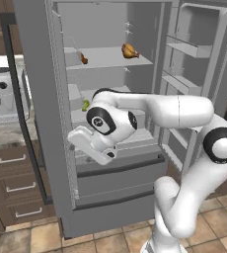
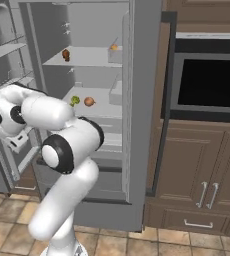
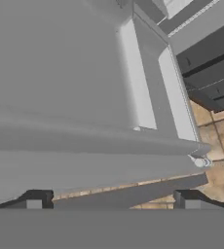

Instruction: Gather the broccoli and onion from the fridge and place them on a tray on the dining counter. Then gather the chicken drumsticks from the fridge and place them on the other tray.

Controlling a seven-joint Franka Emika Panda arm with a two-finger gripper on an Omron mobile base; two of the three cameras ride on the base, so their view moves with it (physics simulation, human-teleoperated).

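Note:
The fridge (image 1: 41,99) stands with both doors open. The bright-green broccoli (image 2: 75,100) and the round orange-brown onion (image 2: 89,101) lie side by side on its middle shelf. In the left base view the broccoli (image 1: 86,105) peeks out beside my arm. Two chicken drumsticks (image 1: 129,51) (image 1: 83,59) lie on the upper shelf. My gripper (image 3: 113,202) is open and holds nothing. It hangs low beside the left door's inner edge (image 1: 78,141), below and in front of the vegetables. The tray and the dining counter are out of view.
A stone worktop with a grey appliance (image 1: 2,94) and brown drawers (image 1: 17,185) sits left of the fridge. A dark built-in oven (image 2: 212,82) over brown cabinets (image 2: 202,170) stands to the right. The open right door's shelves (image 1: 189,49) jut out. Tiled floor (image 2: 187,245) lies below.

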